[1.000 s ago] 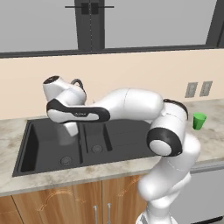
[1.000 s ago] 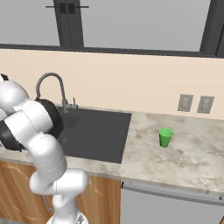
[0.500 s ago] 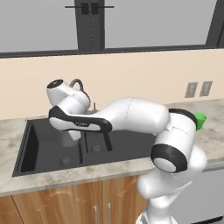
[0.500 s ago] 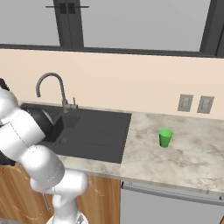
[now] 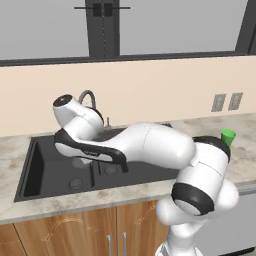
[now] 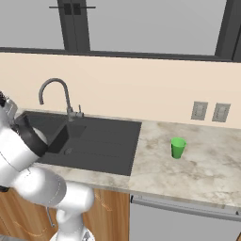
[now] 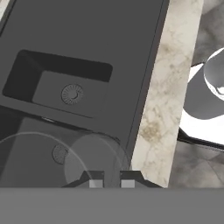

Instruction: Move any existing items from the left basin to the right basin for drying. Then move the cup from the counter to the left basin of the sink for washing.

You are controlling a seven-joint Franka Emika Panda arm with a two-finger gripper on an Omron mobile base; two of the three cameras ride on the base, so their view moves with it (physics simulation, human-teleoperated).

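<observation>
In the hand view the see-through greyish glass (image 7: pixel 94 157) sits close in front of my gripper (image 7: pixel 111 183). The fingertips (image 7: pixel 96 182) stand near together at its wall, apparently shut on it. It hangs over the wide left basin (image 7: pixel 26 148), beside the divider. The narrow right basin (image 7: pixel 52 83) with its round drain lies just beyond. In the left base view my arm bends low over the left basin (image 5: pixel 50 165) and hides the hand. The bright green cup (image 6: pixel 178 147) stands upright on the beige counter (image 6: pixel 197 169), right of the sink; the same cup (image 5: pixel 228 136) peeks over my elbow.
The grey gooseneck tap (image 6: pixel 54 87) rises behind the sink, close to my arm. A flat ribbed drainboard (image 6: pixel 113 141) lies between the basins and the cup. Two wall sockets (image 6: pixel 209 111) sit on the backsplash. A beige counter strip (image 7: pixel 166 87) edges the sink.
My arm has folded lower over the sink and its forearm has dropped toward the left basin. The green cup has stayed in place.
</observation>
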